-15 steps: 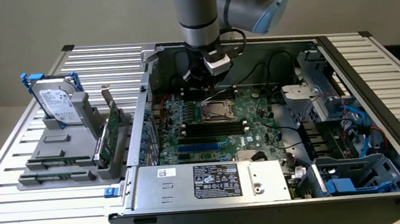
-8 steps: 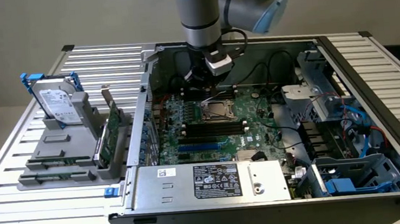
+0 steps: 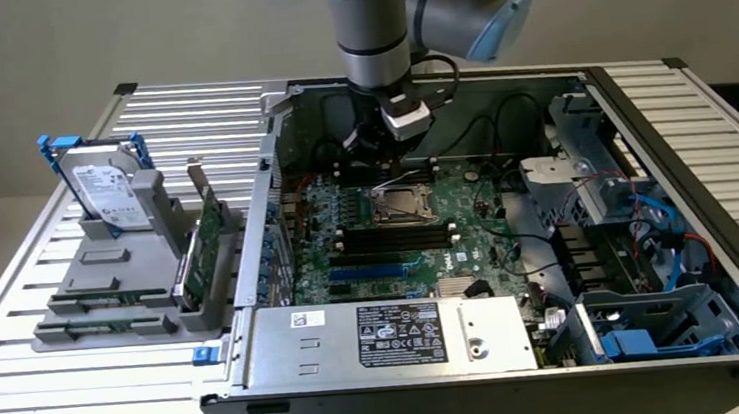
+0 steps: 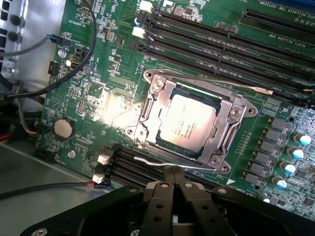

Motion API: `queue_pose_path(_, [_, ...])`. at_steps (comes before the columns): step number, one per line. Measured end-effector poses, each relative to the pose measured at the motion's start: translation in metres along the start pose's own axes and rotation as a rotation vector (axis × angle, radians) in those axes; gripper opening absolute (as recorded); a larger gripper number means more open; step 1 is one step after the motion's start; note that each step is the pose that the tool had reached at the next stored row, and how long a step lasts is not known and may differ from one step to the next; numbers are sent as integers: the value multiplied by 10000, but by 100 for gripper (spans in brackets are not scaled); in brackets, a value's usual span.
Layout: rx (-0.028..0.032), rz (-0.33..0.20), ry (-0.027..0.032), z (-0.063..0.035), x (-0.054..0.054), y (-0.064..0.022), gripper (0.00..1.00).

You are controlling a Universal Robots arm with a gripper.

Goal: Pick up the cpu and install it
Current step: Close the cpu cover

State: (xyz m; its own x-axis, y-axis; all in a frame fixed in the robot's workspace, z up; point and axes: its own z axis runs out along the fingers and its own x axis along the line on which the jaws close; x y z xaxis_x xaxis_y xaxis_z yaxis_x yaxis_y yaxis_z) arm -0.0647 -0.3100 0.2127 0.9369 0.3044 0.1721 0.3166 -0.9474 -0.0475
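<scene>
The cpu [image 4: 189,125], a small silver square chip, lies flat inside the dark socket, with the metal frame [image 4: 234,115] around it and a thin lever wire along each side. In the exterior view the cpu [image 3: 400,202] sits mid-motherboard inside the open computer case. My gripper [image 4: 173,171] hangs above the board just beside the socket, its two black fingers [image 4: 160,196] pressed together with nothing between them. From outside, the gripper [image 3: 371,142] hovers over the far part of the motherboard, behind the socket.
Black memory slots [image 4: 221,39] flank the socket, and black cables [image 4: 74,64] cross the green board. A silver hard drive [image 3: 107,195] with blue handles stands in a grey holder at the exterior view's left. The power supply [image 3: 395,335] and drive cages [image 3: 613,236] crowd the case.
</scene>
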Motion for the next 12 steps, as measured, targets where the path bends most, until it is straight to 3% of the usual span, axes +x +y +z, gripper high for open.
queue_pose_path(12, [-17, 97, 5, 27, 31, 12, 11])
